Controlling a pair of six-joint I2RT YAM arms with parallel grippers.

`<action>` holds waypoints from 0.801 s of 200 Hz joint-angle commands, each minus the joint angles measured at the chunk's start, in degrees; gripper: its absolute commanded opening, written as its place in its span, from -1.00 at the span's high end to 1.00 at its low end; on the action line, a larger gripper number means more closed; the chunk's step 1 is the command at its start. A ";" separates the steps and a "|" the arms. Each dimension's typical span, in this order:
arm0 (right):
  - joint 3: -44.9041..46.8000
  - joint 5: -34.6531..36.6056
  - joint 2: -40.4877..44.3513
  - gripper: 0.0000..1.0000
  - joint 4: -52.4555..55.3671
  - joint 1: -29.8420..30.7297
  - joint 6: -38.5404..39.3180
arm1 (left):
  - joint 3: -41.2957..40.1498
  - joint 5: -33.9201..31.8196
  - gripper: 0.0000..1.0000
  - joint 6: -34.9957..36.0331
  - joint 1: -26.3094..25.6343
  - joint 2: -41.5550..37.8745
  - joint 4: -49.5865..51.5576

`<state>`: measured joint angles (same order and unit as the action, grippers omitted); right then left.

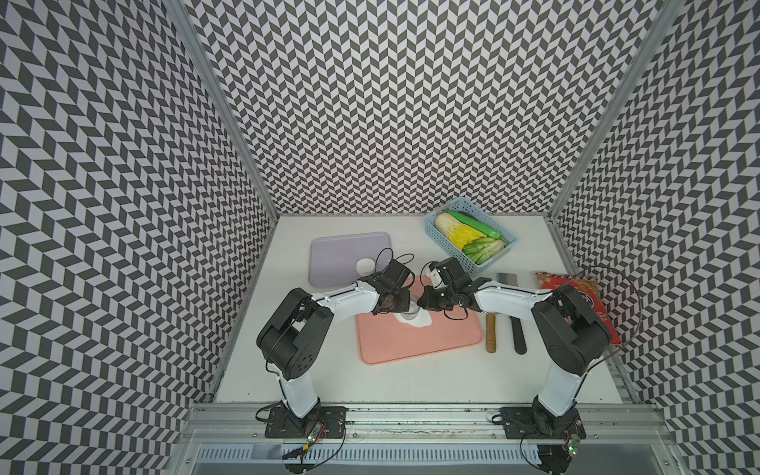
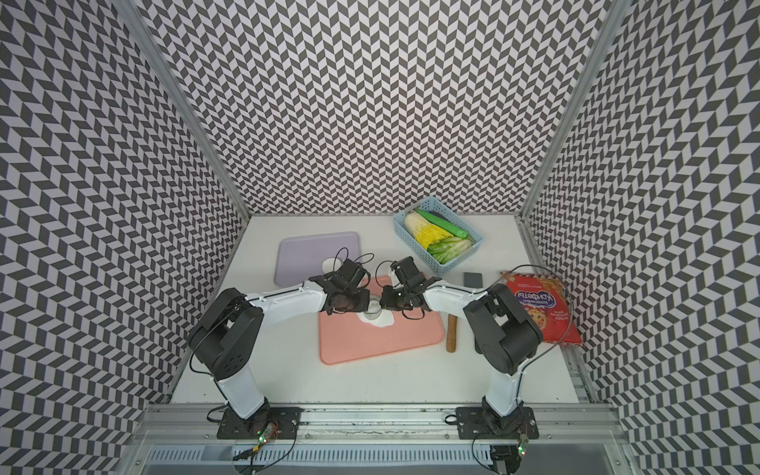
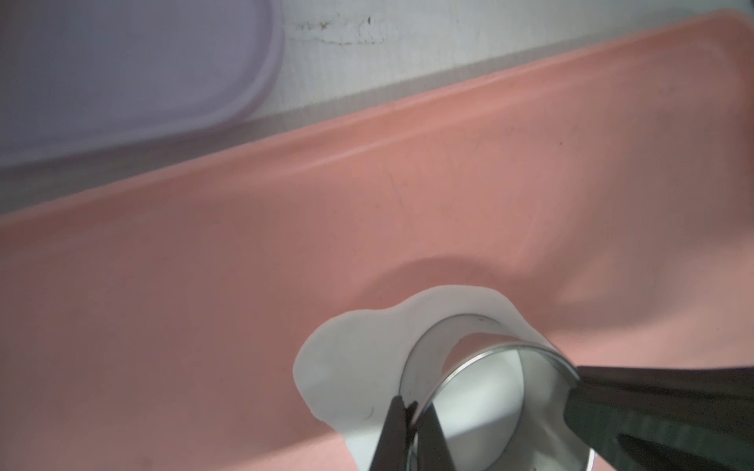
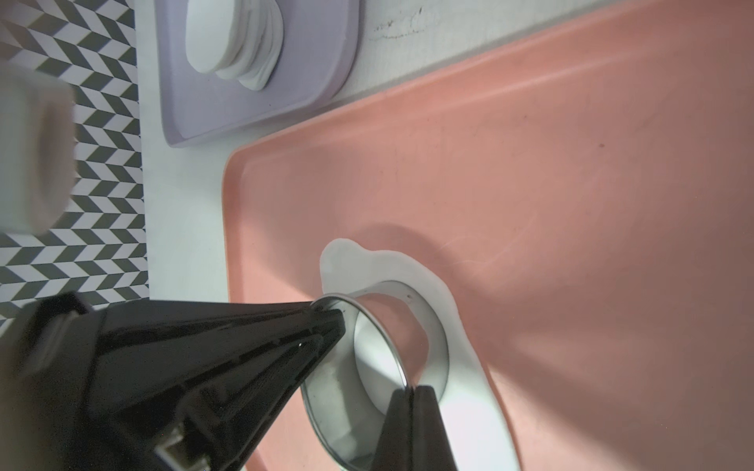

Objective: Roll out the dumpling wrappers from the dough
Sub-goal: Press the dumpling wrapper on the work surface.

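table (image 1: 411, 382): pink board (image 1: 411, 345) lay mid-table, with the purple board (image 1: 341, 251) just behind it on the left arm's side. both arms met over the pink board.

dough (image 3: 355, 367): a flat, blobby sheet with an uneven outline, lying on the pink board near its middle.

dumpling wrappers (image 4: 232, 40): a leaning stack of cut discs on the purple board, well apart from the dough.

metal ring (image 3: 510, 347): stood on the dough sheet, close to one edge of it. only white dough showed through its bottom. could not tell whether it sat tilted.

left end effector (image 3: 410, 407): closed, pinching the ring's wall.
right end effector (image 4: 412, 393): closed, pinching the rim roughly opposite.

risks, as judged:
- two pinches held one thin rim. if the arms lifted unevenly, the ring would tip, slip from a pinch or tear the sheet.
- soft dough could cling to the ring or the board, so the disc could stretch or the whole sheet could drag up with it.
- the ring sat near the sheet's edge, so the disc could come out notched rather than round.
- the stack leaned and could slide when another disc landed on it.
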<state>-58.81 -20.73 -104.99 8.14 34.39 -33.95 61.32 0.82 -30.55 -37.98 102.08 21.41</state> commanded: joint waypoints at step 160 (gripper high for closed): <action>4.80 5.66 -8.69 1.00 4.45 -1.26 1.40 | -7.53 5.06 1.00 -0.48 1.41 5.58 -0.10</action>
<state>-57.60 -23.42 -106.13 3.70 33.28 -33.56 57.93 2.13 -31.18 -36.42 101.43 15.75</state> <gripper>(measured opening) 0.043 0.077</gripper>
